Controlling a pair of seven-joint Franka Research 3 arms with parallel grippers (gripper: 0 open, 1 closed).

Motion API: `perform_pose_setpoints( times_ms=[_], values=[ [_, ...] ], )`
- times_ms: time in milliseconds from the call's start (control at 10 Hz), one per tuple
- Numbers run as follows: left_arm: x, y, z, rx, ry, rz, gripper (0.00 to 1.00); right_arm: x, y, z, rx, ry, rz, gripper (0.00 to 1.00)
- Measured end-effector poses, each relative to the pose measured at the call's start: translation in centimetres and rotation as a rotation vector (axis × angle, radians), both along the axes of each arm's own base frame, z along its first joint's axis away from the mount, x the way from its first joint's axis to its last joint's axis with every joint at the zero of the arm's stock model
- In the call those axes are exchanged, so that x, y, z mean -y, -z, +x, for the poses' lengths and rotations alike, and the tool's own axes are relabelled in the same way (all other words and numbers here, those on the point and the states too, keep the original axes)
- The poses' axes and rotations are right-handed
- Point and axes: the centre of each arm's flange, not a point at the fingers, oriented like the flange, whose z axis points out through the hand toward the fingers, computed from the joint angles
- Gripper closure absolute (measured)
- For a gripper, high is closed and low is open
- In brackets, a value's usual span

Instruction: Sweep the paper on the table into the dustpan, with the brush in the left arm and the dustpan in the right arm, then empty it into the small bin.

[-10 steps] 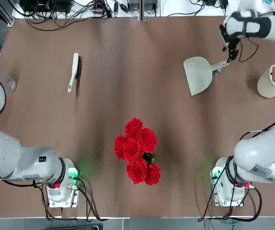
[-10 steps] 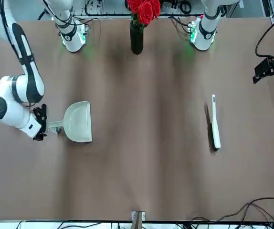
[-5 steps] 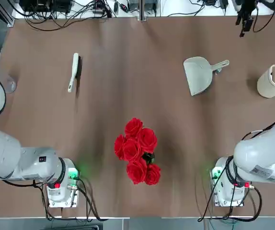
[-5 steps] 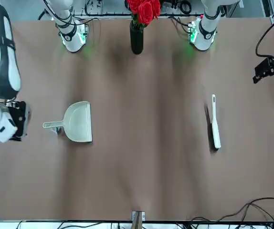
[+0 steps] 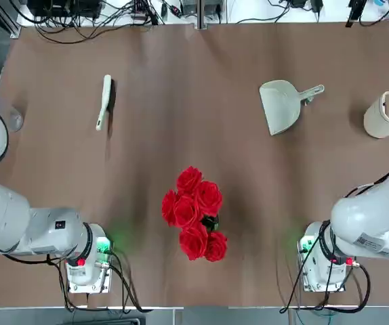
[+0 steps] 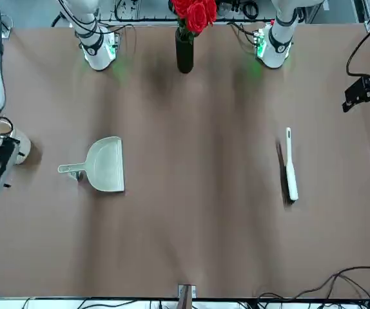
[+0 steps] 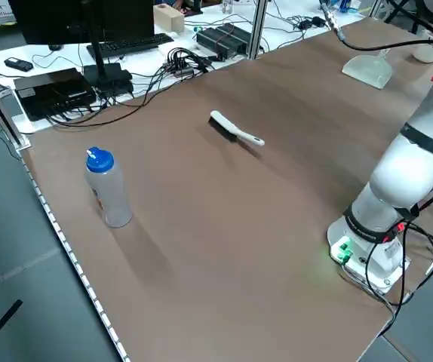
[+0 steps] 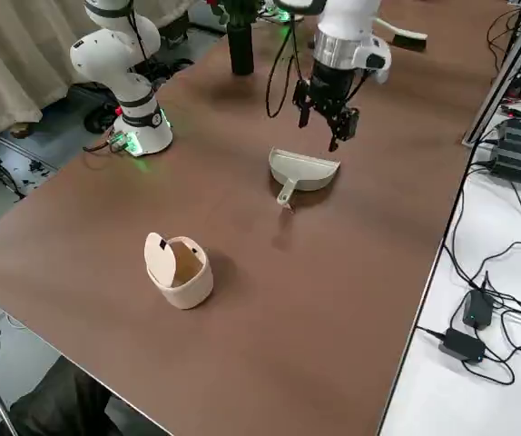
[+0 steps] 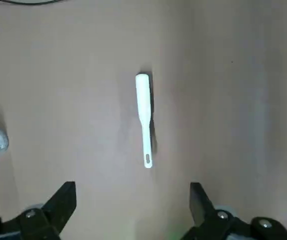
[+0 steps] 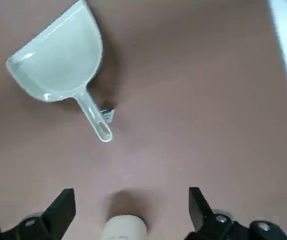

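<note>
Dustpan (image 10: 58,55): pale plastic scoop w/ stubby handle, flat on matte brown table (image 5: 194,135), below my R gripper (image 10: 128,212), jaws wide, empty. Brush (image 9: 143,117): slim, white, under L gripper (image 9: 131,210), also wide.

**Both claws open and empty above the counter**

The right claw (image 8: 326,116) hangs raised over the counter (image 5: 194,135), just beyond the dustpan (image 8: 302,170) toward the far edge, fingers spread wide and pointing down, nothing between them. The left claw (image 6: 364,96) hovers over the counter's left side, well apart from the dustpan, black fingers (image 9: 63,200) parted and empty. Both arm bases sit at the near edge of the counter.
</note>
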Motion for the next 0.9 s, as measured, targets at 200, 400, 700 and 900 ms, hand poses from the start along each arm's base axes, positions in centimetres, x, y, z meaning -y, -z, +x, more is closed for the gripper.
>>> perform_pose_setpoints(
  times_ms=[200, 400, 700, 900],
  values=[
    [-0.1, 0.0, 0.0, 0.000, -0.002, 0.000, 0.00, 0.0, -2.1, -0.2, 0.052, 0.164, -0.006, 0.00],
    [-0.2, 0.0, 0.0, 0.000, -0.002, 0.000, 0.00, 0.0, -4.7, -0.9, 0.112, 0.380, 0.000, 0.00],
    [-0.2, 0.0, 0.0, 0.000, -0.003, 0.000, 0.00, -3.6, -7.9, -2.1, 0.184, 0.731, 0.014, 0.00],
    [-0.2, 0.0, 0.0, 0.001, -0.003, 0.000, 0.00, -4.7, -10.3, -3.7, 0.209, 0.894, 0.037, 0.00]
  ],
)
